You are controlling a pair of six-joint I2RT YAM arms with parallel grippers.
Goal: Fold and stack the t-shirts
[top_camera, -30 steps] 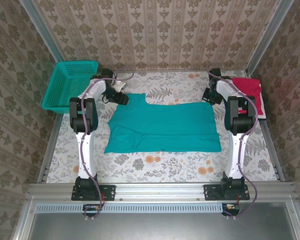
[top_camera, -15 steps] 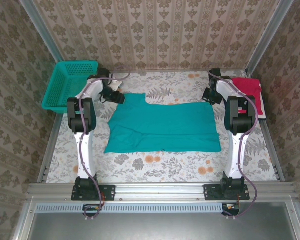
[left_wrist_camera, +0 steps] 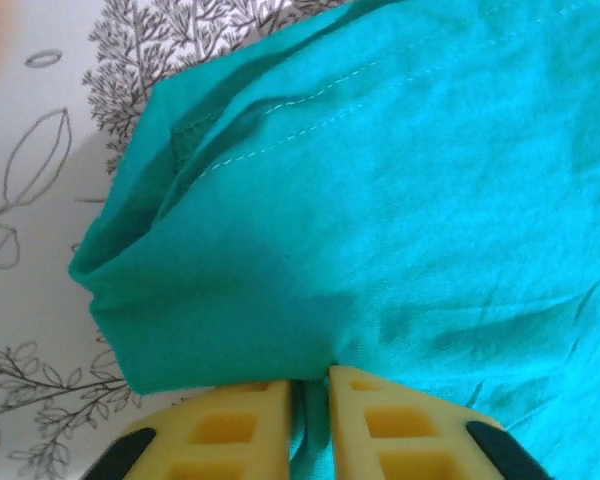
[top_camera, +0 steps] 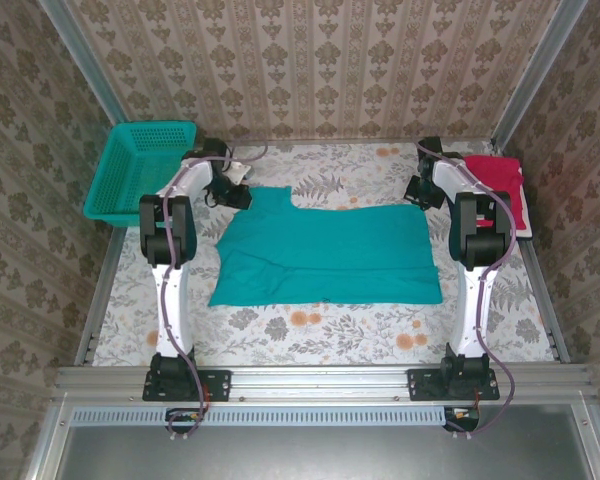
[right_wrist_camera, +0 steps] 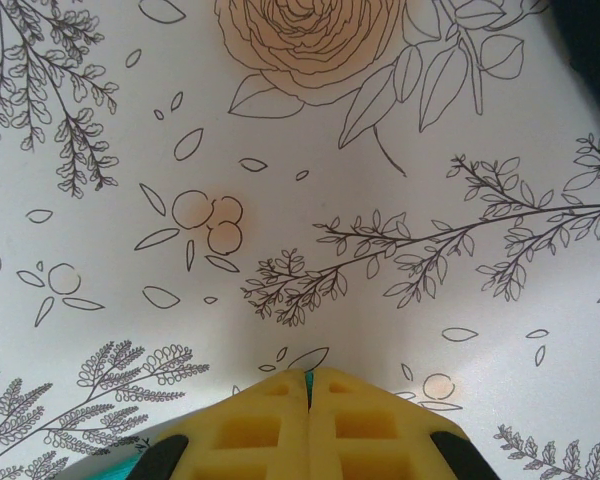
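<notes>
A teal-green t-shirt lies folded in half lengthwise in the middle of the table. My left gripper is at its back left corner. In the left wrist view the yellow fingers of the left gripper are shut on a fold of the teal t-shirt. My right gripper is at the shirt's back right corner. In the right wrist view the right gripper is shut, with a thin sliver of teal cloth pinched between its pads. A folded red t-shirt lies at the back right.
A teal mesh basket stands at the back left, partly over the table's edge. The floral tablecloth runs bare in front of the shirt. Patterned walls close in the back and both sides.
The left gripper has shut on the shirt's back left corner; it stood open a second ago. The left arm shifted slightly. The right arm has not moved.
</notes>
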